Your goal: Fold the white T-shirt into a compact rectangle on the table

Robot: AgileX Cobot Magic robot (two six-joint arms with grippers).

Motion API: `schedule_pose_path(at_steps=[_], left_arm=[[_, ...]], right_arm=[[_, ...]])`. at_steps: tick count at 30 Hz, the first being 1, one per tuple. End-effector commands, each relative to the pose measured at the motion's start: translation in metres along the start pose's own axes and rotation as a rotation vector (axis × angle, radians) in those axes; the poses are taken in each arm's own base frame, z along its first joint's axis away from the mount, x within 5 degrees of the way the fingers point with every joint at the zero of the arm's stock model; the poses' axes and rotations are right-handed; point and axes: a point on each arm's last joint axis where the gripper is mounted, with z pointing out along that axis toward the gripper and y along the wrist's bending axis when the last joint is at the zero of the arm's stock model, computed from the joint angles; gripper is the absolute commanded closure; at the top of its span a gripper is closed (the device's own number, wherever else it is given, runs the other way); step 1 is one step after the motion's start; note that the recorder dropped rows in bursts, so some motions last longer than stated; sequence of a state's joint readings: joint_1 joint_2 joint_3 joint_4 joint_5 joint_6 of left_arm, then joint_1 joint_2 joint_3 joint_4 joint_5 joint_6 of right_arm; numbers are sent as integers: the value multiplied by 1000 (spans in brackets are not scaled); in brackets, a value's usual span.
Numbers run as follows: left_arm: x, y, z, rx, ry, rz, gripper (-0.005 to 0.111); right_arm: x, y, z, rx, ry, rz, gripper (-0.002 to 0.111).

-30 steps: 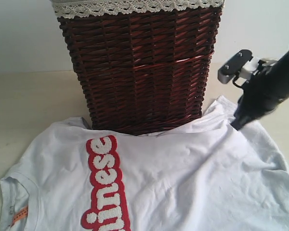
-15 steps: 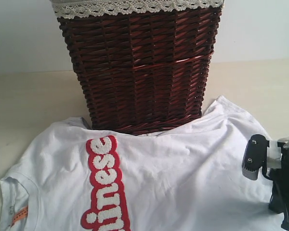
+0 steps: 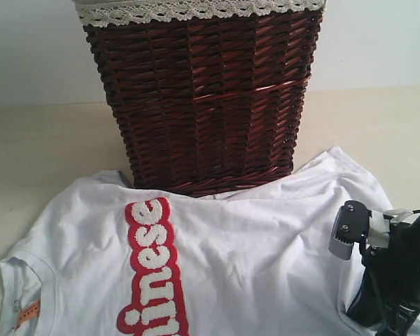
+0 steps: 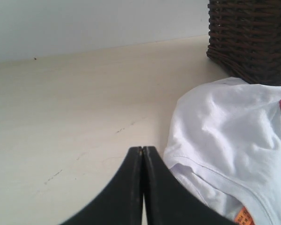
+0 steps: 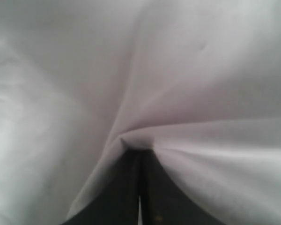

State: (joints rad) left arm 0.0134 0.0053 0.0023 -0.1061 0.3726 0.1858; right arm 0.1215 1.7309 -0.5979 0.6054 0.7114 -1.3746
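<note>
On T-shirt [image 3: 266, 238], right tool [image 5: 140, 152] farther inward

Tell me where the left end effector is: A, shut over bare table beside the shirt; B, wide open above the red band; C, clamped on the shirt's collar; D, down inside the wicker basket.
A: the left end effector is shut, its tips over bare table beside the white T-shirt.

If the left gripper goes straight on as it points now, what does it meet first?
Most likely the bare table, though depth is unclear: the left gripper points past the white T-shirt, which lies beside its line.
</note>
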Motion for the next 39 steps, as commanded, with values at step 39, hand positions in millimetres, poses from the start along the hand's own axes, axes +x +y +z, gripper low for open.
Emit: schedule_pose_path(at_steps=[39], left_arm=[[-2,0,-1,3,-18,-3,107]], right_arm=[[27,-115,-35,583,-202,476,108]])
